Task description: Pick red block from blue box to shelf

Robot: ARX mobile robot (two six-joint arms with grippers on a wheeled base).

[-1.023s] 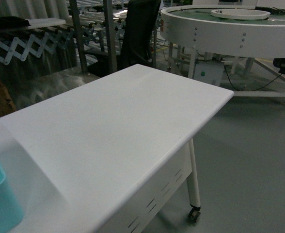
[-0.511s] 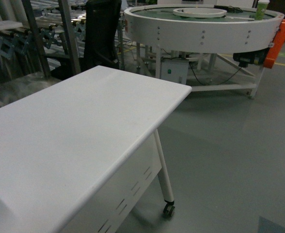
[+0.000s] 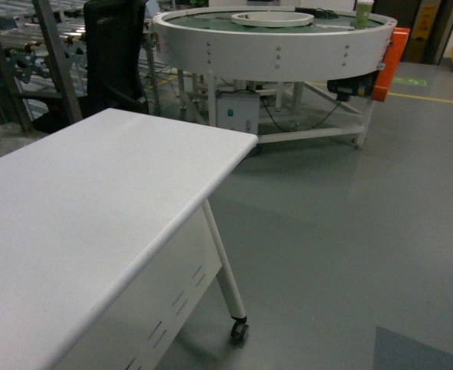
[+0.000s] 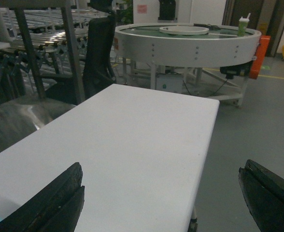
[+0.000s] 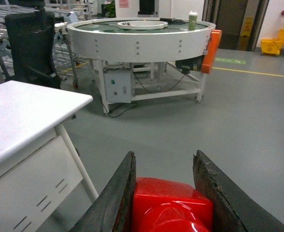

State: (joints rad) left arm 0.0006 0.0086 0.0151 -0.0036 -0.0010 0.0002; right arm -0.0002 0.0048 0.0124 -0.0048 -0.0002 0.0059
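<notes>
The right gripper (image 5: 163, 193) is clamped on the red block (image 5: 173, 205) between its 2 fingers; keep that squeeze steady while the base carries it past the white table (image 5: 21, 116) at 10 o'clock toward the shelf, unseen here.

The left gripper (image 4: 161, 203) shows two broad black fingers (image 4: 55, 203) with a matte, slightly rough surface and worn, paler edges along their inner faces. The right gripper (image 5: 163, 193) has two dark, tapering fingers (image 5: 115, 198) of the same make, their inner pads scuffed and speckled, the edges blunt and chipped-looking.
</notes>
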